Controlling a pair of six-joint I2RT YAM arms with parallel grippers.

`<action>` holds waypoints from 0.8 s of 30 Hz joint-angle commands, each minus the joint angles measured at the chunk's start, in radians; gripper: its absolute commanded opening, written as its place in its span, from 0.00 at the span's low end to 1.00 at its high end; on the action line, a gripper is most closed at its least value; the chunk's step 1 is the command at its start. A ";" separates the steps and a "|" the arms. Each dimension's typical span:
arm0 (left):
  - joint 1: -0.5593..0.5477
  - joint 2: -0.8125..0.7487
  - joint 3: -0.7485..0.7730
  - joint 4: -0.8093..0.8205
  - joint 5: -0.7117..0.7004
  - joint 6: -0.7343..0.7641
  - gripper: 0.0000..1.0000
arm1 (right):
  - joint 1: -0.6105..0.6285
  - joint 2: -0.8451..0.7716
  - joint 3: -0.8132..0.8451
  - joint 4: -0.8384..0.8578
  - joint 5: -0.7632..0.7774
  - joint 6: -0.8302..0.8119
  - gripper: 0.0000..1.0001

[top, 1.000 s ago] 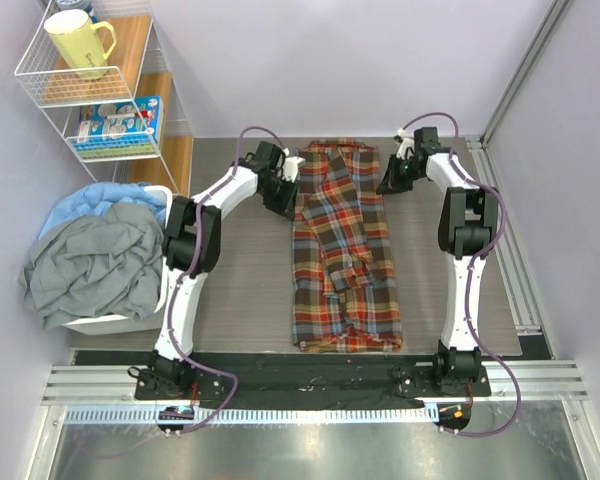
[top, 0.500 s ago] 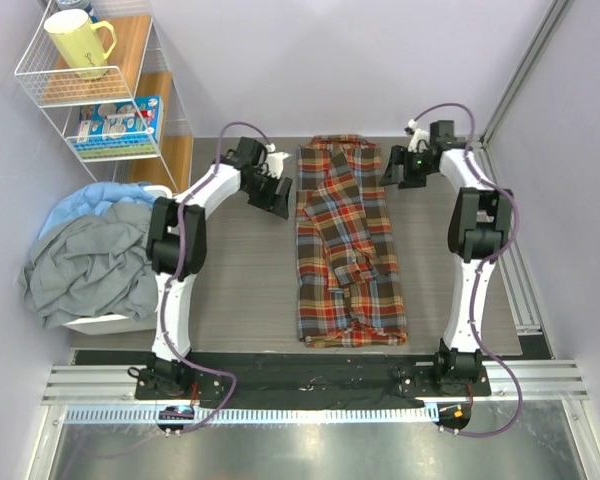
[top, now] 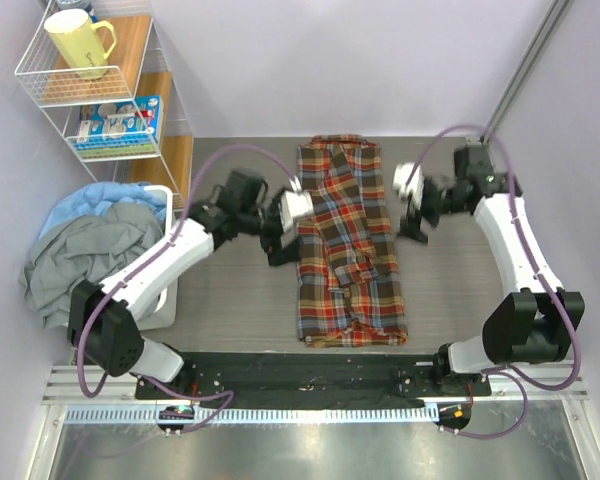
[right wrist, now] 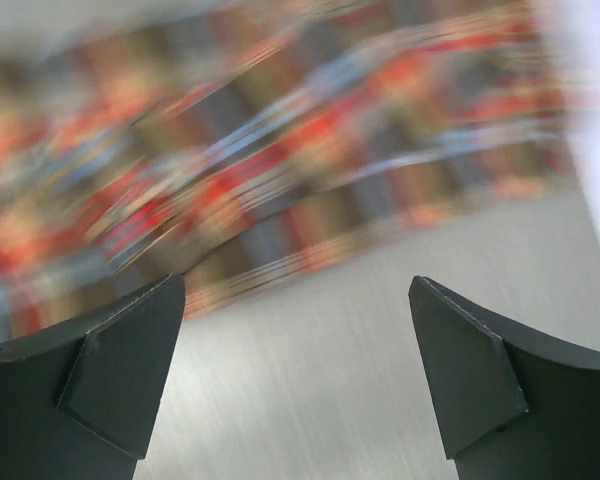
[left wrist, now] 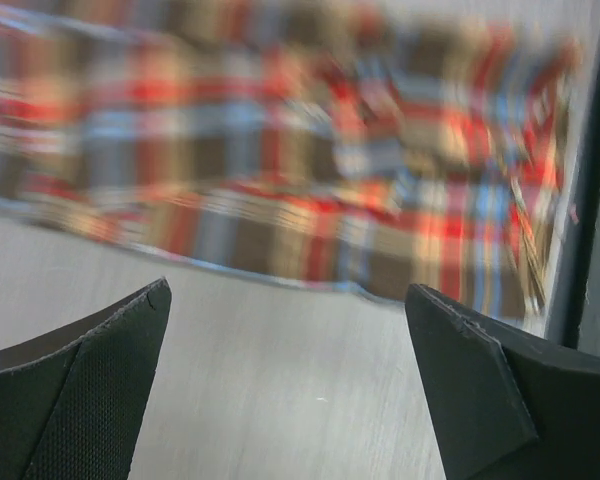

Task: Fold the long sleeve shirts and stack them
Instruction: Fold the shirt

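Observation:
One long sleeve shirt (top: 345,240), red, brown and yellow plaid, lies folded into a long narrow strip down the middle of the table. My left gripper (top: 279,240) hovers open just off its left edge. My right gripper (top: 418,220) hovers open just off its right edge. In the left wrist view the open gripper (left wrist: 290,340) has only bare table between its fingers, and the blurred shirt (left wrist: 280,180) lies beyond them. The right wrist view shows the same: an open gripper (right wrist: 295,345) over bare table, with the shirt (right wrist: 230,180) blurred ahead.
A white basket (top: 160,305) piled with grey and blue cloth (top: 90,260) stands at the left. Behind it is a wire shelf (top: 40,85) with a yellow mug (top: 78,42) and a box. A black strip and metal rails run along the near edge.
Both grippers have opened and left the shirt's far end. They have swung back toward me and now sit beside the strip's middle, one on each side. The shirt stays put.

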 commanded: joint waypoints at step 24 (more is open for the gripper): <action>-0.499 0.073 -0.549 0.320 -0.195 0.303 0.77 | 0.175 -0.287 -0.975 -0.089 0.147 -1.152 0.59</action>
